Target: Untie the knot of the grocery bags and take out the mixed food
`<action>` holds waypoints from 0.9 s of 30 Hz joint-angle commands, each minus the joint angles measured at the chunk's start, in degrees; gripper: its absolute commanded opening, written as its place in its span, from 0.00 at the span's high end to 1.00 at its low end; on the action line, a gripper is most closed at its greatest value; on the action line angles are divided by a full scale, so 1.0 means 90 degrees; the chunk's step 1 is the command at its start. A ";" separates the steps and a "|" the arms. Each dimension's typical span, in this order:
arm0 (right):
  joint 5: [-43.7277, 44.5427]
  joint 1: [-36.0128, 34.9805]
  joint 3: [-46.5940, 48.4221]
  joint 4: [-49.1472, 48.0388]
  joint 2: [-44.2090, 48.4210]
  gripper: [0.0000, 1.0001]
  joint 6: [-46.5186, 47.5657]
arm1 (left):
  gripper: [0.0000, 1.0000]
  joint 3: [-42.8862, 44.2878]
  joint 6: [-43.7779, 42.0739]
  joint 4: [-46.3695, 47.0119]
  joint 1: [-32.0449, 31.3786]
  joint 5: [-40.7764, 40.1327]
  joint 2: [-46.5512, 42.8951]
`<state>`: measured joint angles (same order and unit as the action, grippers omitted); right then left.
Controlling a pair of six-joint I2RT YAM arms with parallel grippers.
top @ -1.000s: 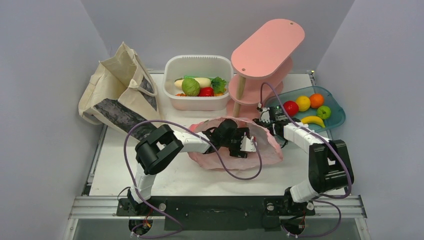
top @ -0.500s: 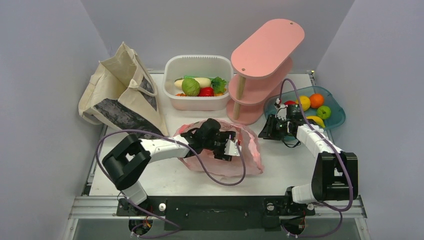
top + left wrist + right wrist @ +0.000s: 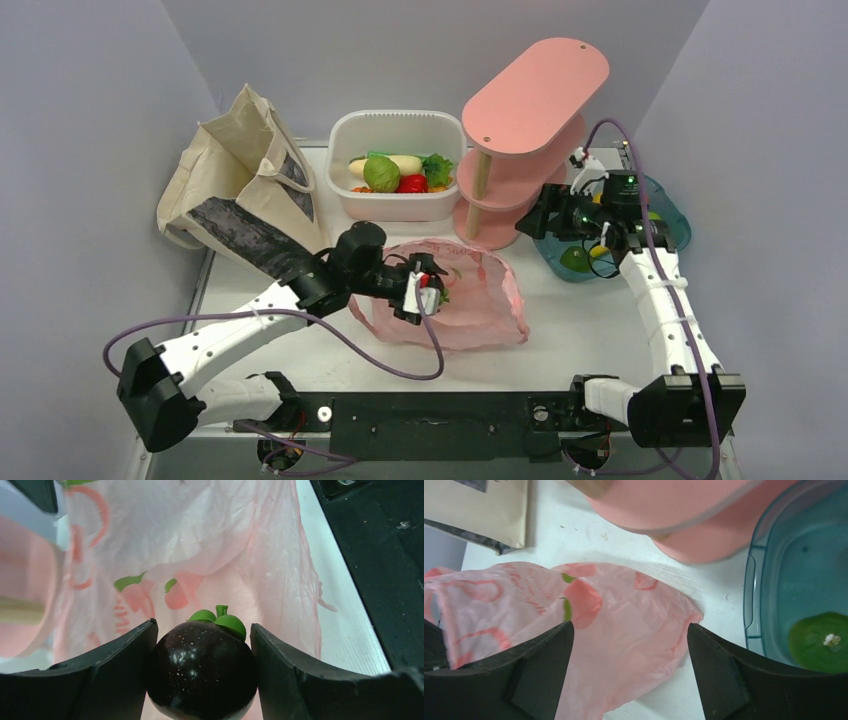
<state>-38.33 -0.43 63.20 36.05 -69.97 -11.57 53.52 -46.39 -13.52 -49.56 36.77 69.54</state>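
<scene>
Field notes, near edge first.

- Left arm (image 3: 230, 335) lies low and long across the desk (image 3: 330, 355), reaching to the mouth of the pink bag (image 3: 480, 300).
- Left jaws clenched on a dark purple fruit (image 3: 202, 670) with a small green cap. One finger presses on each flank, so the round thing cannot roll out. It is held just above the bag's thin film, and I read this as a lift-out in progress.
- The pink bag sits mid-desk, slumped and gaping. I see no knot on it, so the untying looks done here.
- Right arm (image 3: 665, 300) stands taller, stretched to the far right.
- Right jaws are spread wide with nothing between them, hanging over the near corner of the blue tray (image 3: 751, 580). A lime (image 3: 816, 640) lies on the tray floor close below (probably just let go, though that is my guess).
- Farther back, the white tub (image 3: 395, 118) holds the round green vegetable (image 3: 381, 173), the white radish (image 3: 402, 160) and the leafy green (image 3: 437, 168). A sensible spot, since its walls keep round things from wandering.
- Canvas tote (image 3: 240, 170) stands at the far left against the wall. I cannot tell from here whether anything is in it.
- Pink shelf (image 3: 535, 85) stands between tub and tray, its top bare.
- No crisp packet or bottle in sight.
</scene>
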 commanded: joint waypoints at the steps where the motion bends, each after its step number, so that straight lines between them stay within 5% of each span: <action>1: -0.0362 0.0022 0.0746 0.0321 0.0610 0.16 0.0126 | 0.38 0.0665 0.0024 -0.0814 0.0298 0.0146 -0.0805; 8: -0.1457 -0.0480 0.1278 -0.0744 0.1181 0.13 -0.1199 | 0.36 0.1856 0.0318 -0.0636 0.0389 -0.0088 -0.0856; 14: -0.1520 -0.1721 0.1341 -0.0792 0.1510 0.11 -0.1022 | 0.35 0.2521 0.0433 -0.0120 0.0237 0.0072 -0.0422; 27: -0.1866 -0.3085 0.1811 -0.0705 0.1033 0.09 -0.0849 | 0.34 0.2939 0.0013 0.0576 -0.0281 -0.0061 0.0095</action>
<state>-53.54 -25.17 79.20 31.46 -60.10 -20.08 75.99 -44.88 -13.06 -51.37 36.27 70.28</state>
